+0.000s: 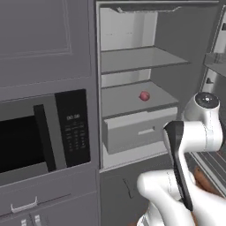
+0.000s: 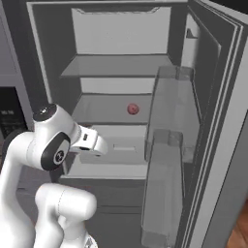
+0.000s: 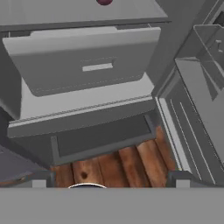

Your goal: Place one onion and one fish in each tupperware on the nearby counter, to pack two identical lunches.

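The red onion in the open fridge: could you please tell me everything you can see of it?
The red onion is small, round and dark reddish-purple, with a smooth, slightly glossy look. It sits alone on the grey middle shelf of the open fridge, just above the closed drawer, towards the shelf's right side. Only the shelf touches it.

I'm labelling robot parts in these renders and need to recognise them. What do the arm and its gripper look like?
The arm is glossy white with rounded, bulbous links and dark grey-black joint bands; one joint cap is a grey disc. The gripper shows as two small dark grey finger tips, blocky and square-edged. No cables or lettering are visible.
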You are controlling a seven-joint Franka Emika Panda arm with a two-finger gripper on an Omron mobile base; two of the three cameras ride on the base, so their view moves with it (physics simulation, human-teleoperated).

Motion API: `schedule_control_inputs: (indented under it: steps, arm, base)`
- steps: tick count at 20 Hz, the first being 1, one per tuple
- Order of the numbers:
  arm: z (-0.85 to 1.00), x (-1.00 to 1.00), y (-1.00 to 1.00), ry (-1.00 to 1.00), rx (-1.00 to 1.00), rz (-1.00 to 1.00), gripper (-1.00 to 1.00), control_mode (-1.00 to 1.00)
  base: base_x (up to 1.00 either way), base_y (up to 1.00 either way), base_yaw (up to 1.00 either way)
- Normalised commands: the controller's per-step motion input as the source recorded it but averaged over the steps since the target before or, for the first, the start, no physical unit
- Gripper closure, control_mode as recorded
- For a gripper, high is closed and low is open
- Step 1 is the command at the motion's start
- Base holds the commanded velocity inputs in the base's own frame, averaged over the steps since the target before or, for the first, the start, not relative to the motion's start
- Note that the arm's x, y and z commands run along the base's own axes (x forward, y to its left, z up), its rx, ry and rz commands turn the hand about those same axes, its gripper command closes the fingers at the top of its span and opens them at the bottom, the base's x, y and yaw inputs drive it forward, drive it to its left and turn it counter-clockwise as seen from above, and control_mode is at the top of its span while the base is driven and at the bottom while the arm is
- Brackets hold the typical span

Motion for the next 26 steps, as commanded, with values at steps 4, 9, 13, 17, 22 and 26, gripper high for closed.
schedule_control_inputs:
  steps: [4, 9, 13, 17, 22, 26]
  arm:
    - [0.0, 0.0, 0.0, 0.0, 0.0, 0.0, -1.0, 1.0]
    - [0.0, 0.0, 0.0, 0.0, 0.0, 0.0, -1.0, 1.0]
    - [0.0, 0.09, 0.12, 0.0, 0.0, 0.01, -1.0, -1.0]
    - [0.0, 0.13, 0.23, 0.0, -0.02, 0.04, -1.0, -1.0]
    - [0.0, 0.18, 0.11, -0.11, 0.0, 0.11, -1.0, -1.0]
    - [-0.04, 0.08, 0.0, -0.21, 0.0, 0.01, -1.0, -1.0]
  base:
    - [0.64, -0.42, 0.0]
    - [0.66, -0.29, 0.0]
    - [0.21, 0.01, 0.0]
    - [0.0, 0.0, 0.0]
    - [0.0, 0.0, 0.0]
    - [0.0, 0.0, 0.0]
